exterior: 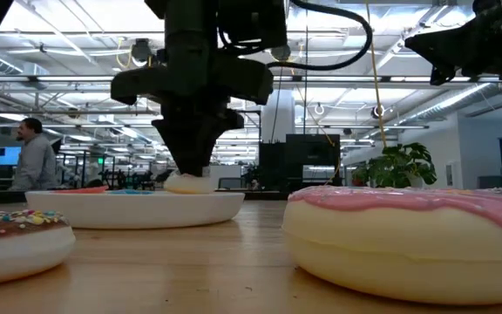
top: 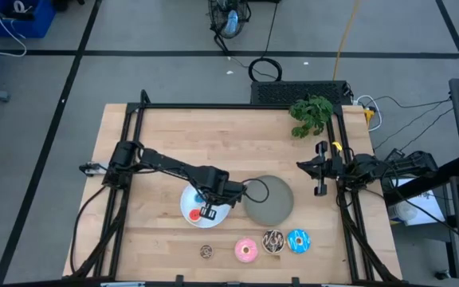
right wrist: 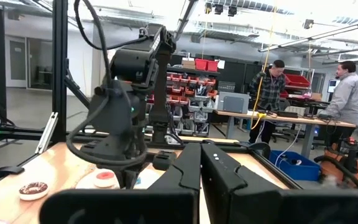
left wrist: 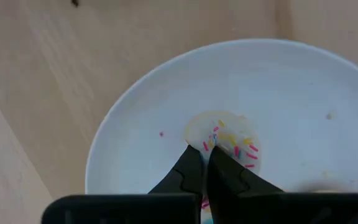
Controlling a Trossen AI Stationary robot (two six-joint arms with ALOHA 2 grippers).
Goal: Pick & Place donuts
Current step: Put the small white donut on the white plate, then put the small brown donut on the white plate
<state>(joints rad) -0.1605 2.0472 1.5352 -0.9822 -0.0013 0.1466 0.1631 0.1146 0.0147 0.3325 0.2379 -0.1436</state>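
Left hand [left wrist: 207,163] is pressing its closed fingers on the white-pink donut [left wrist: 229,140] in the white plate [left wrist: 135,118] — right hand [top: 320,168], fingers together, is waiting at the counter's [top: 174,131] edge.

White plate [left wrist: 166,87], white-pink donut [left wrist: 229,140] with pink and yellow sprinkles, grey plate [top: 269,201], pink donut [top: 246,250]

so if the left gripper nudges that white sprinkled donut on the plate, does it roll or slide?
The white donut lies flat on the white plate, so it probably slides rather than rolls. The smooth plate suggests little grip. It looks tiny beside the left gripper, whose fingers are shut at its edge, so it is likely light.
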